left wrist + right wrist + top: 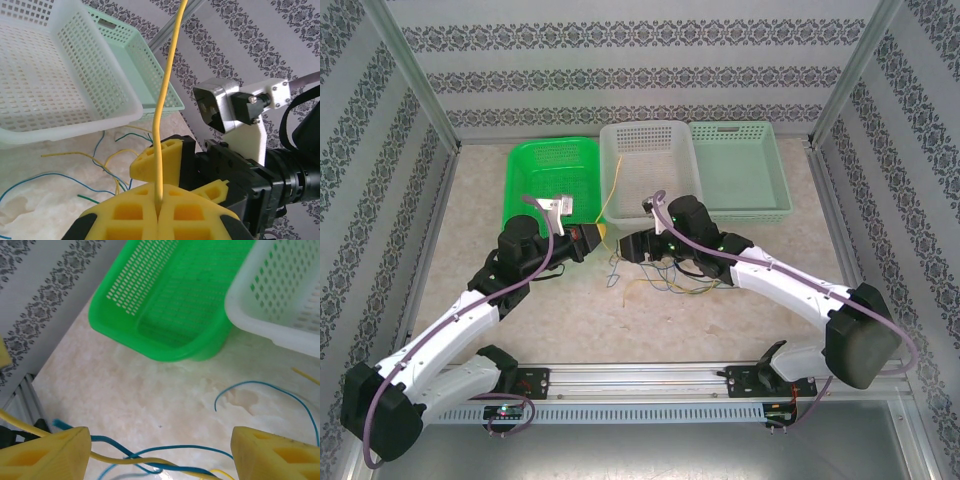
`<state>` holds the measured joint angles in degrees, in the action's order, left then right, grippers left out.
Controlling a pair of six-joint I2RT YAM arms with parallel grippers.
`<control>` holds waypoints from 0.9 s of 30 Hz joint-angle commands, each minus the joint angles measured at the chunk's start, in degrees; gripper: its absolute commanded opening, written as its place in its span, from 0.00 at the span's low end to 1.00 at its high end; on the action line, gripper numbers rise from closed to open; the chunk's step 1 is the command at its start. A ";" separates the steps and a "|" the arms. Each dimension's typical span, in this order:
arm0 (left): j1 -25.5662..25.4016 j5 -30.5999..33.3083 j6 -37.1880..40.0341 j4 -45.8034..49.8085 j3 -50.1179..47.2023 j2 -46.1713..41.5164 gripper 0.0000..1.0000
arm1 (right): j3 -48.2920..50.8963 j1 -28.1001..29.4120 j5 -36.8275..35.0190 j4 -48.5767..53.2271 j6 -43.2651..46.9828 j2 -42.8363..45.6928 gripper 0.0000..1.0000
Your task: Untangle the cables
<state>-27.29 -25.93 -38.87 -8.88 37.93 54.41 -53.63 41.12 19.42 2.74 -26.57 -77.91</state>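
Patterned wallpaper walls box in a pale marbled desk (570,320) on the left, right and far sides. Three baskets line the far side: green basket (555,175) on the left, white basket (655,165) in the middle, mint basket (740,170) on the right.

The cables (665,285) lie in a loose heap mid-desk, just near of the white basket, with blue, yellow and green strands crossing each other. The left claw (159,200) is clamped tight on one yellow cable (162,100), which rises straight from its pads. From above, that strand crosses the white basket's left rim; I cannot tell whether it touches.

The right claw (160,452) hovers with its jaws spread wide, gripping nothing. Blue and yellow strands run between its pads, and a blue cable (252,382) loops on the desk beyond.

By my read it's early going: one strand singled out, the heap mostly knotted, the baskets looking bare.

There's open desk to the left and near of the heap, so room to draw strands out. It's tighter on the far side, where the basket rims sit close and a lifted cable could snag. The two claws are also nearly nose to nose, and the metal rail (640,375) bounds the near edge.
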 commanded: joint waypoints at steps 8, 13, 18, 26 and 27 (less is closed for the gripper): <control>0.51 -0.43 -0.85 -3.76 -0.18 0.95 0.00 | 2.07 0.64 3.65 -4.91 0.70 1.98 0.70; 0.51 -0.47 -1.06 -3.84 0.37 0.87 0.00 | 2.30 0.79 4.24 -5.02 1.03 2.15 0.69; 0.48 -0.52 -1.56 -4.70 0.13 0.91 0.00 | 1.52 1.04 5.63 -5.81 0.43 0.32 0.67; 0.48 -0.32 -2.87 -8.12 0.22 2.09 0.00 | -0.25 2.62 5.53 -8.43 -1.62 -4.99 0.51; 0.49 -0.45 -3.00 -8.26 0.20 2.25 0.00 | -0.20 2.64 5.08 -9.15 -2.06 -5.15 0.45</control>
<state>-27.29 -25.89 -40.62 -11.62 37.93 56.47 -52.45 43.29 24.49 -3.33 -27.33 -82.32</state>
